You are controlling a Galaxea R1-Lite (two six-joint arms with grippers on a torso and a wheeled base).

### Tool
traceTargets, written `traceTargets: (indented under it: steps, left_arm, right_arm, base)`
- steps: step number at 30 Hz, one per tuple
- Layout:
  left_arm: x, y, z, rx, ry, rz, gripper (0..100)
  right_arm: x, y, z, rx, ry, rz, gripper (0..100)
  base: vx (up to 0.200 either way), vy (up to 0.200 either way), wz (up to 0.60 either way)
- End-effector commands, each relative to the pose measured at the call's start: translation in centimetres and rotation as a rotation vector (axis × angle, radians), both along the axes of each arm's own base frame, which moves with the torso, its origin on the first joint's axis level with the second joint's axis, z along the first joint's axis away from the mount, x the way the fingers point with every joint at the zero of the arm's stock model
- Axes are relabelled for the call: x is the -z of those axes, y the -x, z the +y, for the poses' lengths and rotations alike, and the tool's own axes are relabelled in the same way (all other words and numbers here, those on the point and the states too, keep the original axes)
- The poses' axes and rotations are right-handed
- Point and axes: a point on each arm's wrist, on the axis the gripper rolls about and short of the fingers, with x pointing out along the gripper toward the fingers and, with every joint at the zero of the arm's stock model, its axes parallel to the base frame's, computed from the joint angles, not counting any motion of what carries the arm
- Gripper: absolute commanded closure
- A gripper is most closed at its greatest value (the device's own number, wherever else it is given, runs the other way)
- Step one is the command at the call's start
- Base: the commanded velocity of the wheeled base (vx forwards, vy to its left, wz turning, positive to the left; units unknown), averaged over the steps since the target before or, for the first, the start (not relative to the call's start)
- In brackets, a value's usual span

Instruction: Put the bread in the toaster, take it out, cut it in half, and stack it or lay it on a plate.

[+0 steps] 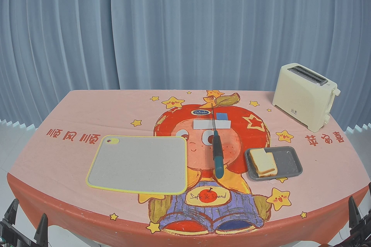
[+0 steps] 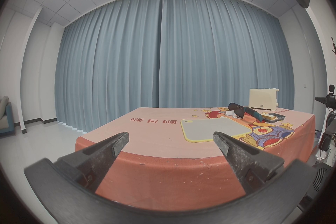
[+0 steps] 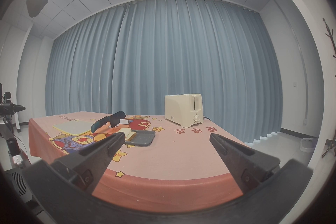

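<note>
Slices of bread [image 1: 263, 161] [image 3: 128, 133] [image 2: 268, 116] lie stacked at the left end of a dark grey plate [image 1: 288, 162] [image 3: 143, 138] [image 2: 279, 116] on the table's right. A cream toaster [image 1: 305, 96] [image 3: 184, 109] [image 2: 263, 99] stands at the back right, slot empty. A knife [image 1: 217, 145] [image 3: 108, 121] [image 2: 244, 111] with a blue handle rests in the middle, its blade propped on a small white block [image 1: 210, 124]. A grey cutting board [image 1: 140, 163] [image 2: 213, 128] [image 3: 72, 126] with a yellow rim lies left of it. My left gripper [image 2: 170, 153] [image 1: 25, 220] hangs open just off the front left table edge. My right gripper [image 3: 167, 155] [image 1: 363, 203] is open off the front right corner.
The table [image 1: 89, 112] wears a pink cloth with a cartoon print. A blue curtain [image 1: 185, 16] hangs right behind it. Bare cloth lies between the plate and the toaster and along the left side.
</note>
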Motion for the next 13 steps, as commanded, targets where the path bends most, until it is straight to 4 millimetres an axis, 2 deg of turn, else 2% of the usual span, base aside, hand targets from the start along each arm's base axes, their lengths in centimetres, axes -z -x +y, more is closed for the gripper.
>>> traceTargets:
  steps: [1, 13]
  left_arm:
    - [0.53, -0.01, 0.0, 0.001, 0.0, 0.001, 0]
    - [0.53, -0.01, 0.0, -0.001, 0.0, 0.001, 0]
  right_arm:
    - [0.52, -0.01, 0.0, 0.0, 0.002, 0.001, 0]
    - [0.52, -0.01, 0.0, -0.002, 0.008, 0.001, 0]
  base:
    - [0.0, 0.0, 0.0]
    - [0.0, 0.0, 0.0]
